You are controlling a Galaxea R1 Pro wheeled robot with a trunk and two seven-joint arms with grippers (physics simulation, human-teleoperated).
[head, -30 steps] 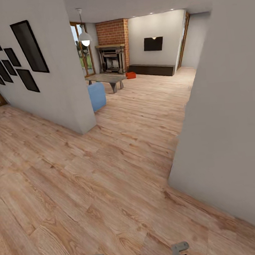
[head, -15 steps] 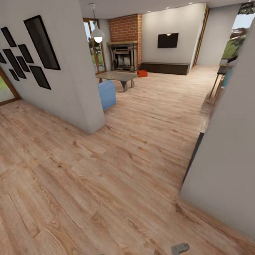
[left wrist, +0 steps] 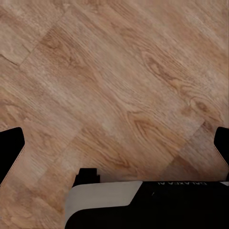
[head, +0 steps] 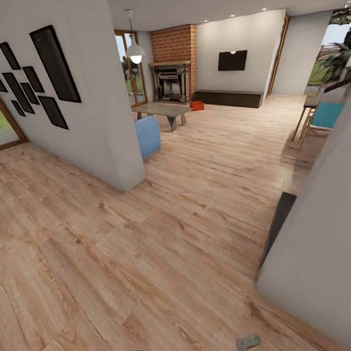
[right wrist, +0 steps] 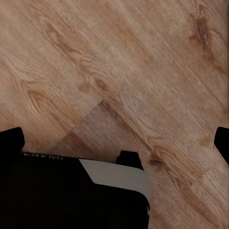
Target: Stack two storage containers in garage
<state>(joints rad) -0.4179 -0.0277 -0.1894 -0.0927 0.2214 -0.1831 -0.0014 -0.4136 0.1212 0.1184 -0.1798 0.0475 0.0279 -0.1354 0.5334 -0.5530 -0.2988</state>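
One orange-red container (head: pixel 196 105) sits on the wood floor (head: pixel 165 240) at upper centre of your head view, beside the brick fireplace (head: pixel 172 64); a second may hide behind it. Your left tool (left wrist: pixel 117 143) and right tool (right wrist: pixel 117 140) hang spread apart, empty.

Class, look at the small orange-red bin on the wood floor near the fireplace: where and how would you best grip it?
The orange-red open-top plastic bin sits far off beside the brick fireplace, too small to make out details. It looks open-topped, so a thin upper wall is probably the best part to pinch, coming from above with an open pincer. Which wall to choose cannot yet be judged.
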